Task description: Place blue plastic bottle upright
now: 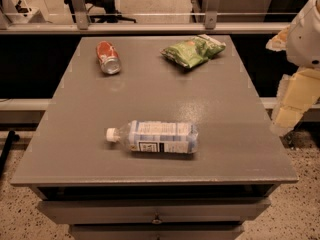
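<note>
The blue plastic bottle (157, 137) lies on its side near the front of the grey table (220, 109). Its white cap points left and its pale blue-white label faces up. My gripper (286, 119) hangs off the table's right edge, to the right of the bottle and well apart from it. It holds nothing that I can see.
A red-orange drink can (108, 57) lies on its side at the back left. A green chip bag (193, 51) lies at the back right. A railing and a chair base stand beyond the table. Drawers sit below the front edge.
</note>
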You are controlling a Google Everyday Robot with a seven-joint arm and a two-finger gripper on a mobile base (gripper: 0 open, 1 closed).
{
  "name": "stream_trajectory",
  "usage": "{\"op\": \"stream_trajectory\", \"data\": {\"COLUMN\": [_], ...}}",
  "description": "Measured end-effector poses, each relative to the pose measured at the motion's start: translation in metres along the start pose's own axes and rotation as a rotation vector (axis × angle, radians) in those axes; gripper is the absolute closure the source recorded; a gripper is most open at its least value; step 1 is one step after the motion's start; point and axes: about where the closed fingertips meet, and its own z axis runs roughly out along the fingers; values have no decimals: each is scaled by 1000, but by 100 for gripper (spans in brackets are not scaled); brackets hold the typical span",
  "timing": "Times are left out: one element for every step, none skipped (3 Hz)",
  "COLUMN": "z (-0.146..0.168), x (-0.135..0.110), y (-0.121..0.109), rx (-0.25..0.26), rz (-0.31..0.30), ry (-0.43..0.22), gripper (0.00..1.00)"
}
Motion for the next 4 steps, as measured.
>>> {"op": "stream_trajectory", "data": {"z": [0,13,41,89], "x": [0,-10,-39,-73], "y": [0,10,38,69], "rx": [0,-26,-62,-136], "rz": [0,13,38,51], "ry": [0,-33,-76,-75], "gripper": [0,0,0,0]}}
